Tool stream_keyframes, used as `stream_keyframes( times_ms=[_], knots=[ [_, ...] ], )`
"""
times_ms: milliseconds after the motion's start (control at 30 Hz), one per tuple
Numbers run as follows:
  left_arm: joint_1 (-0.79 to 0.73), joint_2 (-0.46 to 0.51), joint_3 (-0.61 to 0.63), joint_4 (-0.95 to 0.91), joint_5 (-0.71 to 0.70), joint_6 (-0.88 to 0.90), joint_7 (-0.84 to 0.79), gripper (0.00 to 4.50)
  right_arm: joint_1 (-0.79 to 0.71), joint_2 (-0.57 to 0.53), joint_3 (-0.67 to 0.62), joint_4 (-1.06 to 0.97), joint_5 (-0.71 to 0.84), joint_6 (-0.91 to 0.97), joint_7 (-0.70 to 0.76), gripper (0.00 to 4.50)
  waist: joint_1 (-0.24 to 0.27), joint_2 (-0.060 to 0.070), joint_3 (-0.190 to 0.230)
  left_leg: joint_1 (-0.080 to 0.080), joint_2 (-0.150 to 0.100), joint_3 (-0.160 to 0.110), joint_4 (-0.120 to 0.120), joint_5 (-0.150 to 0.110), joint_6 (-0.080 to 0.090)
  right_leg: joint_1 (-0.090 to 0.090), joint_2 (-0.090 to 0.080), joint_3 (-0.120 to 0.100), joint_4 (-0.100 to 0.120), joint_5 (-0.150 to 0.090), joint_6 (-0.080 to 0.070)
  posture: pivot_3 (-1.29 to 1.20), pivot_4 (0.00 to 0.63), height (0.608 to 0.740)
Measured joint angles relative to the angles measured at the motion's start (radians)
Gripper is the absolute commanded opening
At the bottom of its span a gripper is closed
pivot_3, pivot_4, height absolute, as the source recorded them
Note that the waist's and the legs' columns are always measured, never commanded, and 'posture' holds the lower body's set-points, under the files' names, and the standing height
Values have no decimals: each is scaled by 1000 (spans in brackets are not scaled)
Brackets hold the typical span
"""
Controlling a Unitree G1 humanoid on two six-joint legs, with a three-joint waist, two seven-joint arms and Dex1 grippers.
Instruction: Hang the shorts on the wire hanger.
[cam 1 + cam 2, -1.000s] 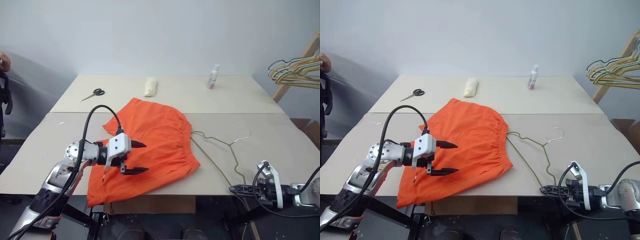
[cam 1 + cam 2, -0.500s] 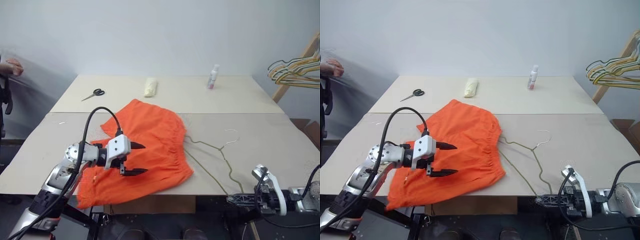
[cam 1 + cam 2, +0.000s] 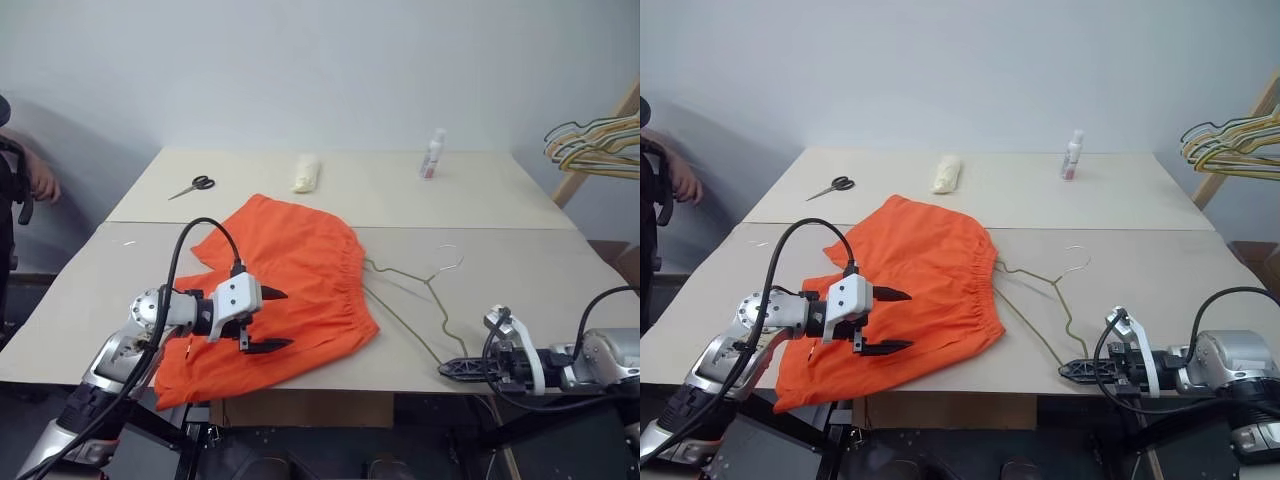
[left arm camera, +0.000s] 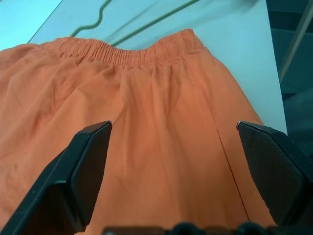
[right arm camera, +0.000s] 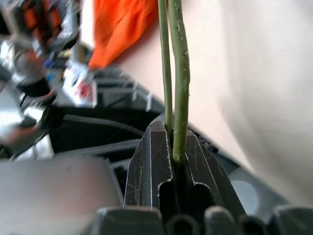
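The orange shorts lie flat on the near table, waistband towards the right. The wire hanger lies beside them, hook pointing away from me. Its left end meets the waistband, and I cannot tell whether it goes inside. My right gripper is shut on the hanger's near corner at the table's front edge; the right wrist view shows two thin wires pinched between the fingers. My left gripper hovers open just above the shorts' near leg, holding nothing.
On the far table lie scissors, a rolled pale-yellow cloth and a small bottle. A bunch of coloured hangers hangs on a wooden rack at the right. A person's hand shows at the left edge.
My right gripper has pulled the hanger leftward along the front edge. The shorts have slid and bunched left with it. The left gripper has stayed put, and the person's hand has dropped lower.
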Motion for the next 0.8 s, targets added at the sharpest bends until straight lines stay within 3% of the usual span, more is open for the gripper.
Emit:
stream_keyframes(
  times_ms=[433, 800],
  knots=[
    [3, -11, -31, 9, 44, -19, -4, 4440, -36, -9, 30, 131, -56, -76, 83, 0, 12, 0, 0, 0, 0, 0, 0, 0, 0, 0, 0, 0, 0, 0, 0, 60, 0, 740],
    [2, -54, -111, 150, 127, -67, -3, 4440, 4, -15, 50, 132, -97, -134, 152, 0, 12, 0, 0, 0, -1, 0, 0, 0, 0, 0, 0, 0, 0, 0, 0, 59, 0, 740]
  ],
)
